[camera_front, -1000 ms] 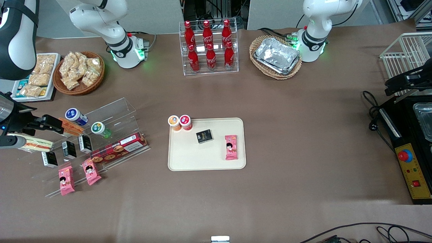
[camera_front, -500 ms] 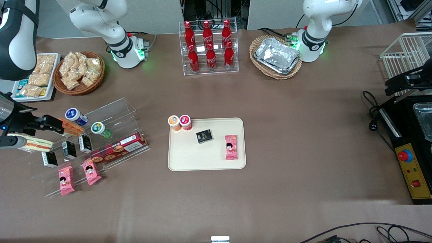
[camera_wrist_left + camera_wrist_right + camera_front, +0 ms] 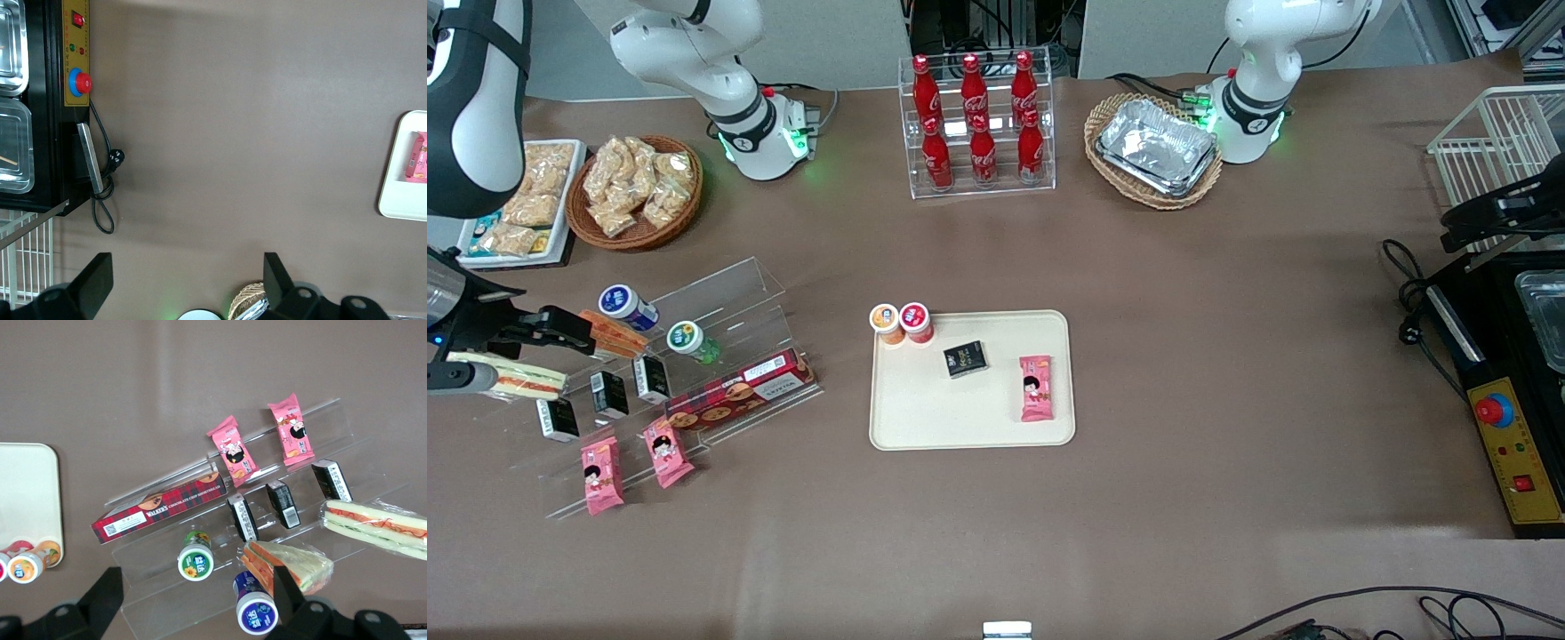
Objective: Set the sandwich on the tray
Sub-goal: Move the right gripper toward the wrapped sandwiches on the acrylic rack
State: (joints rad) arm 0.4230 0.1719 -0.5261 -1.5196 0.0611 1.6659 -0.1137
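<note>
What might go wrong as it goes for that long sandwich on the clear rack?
The open gripper hangs above the orange-striped sandwich, so it might take that instead of the long sandwich. Black packets stand close by and could topple. The tray already holds snacks, but most of it is still free.

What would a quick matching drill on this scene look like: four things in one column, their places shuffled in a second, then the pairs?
Things:
1. sandwich
2. gripper
3. black packet
4. red bottles

Places:
A. in the clear rack between the two arm bases
B. above the acrylic display shelf, holding nothing
C. on the tray
D. on the display shelf at the working arm's end of the table

Pairs: 1-D, 2-B, 3-C, 4-A
</note>
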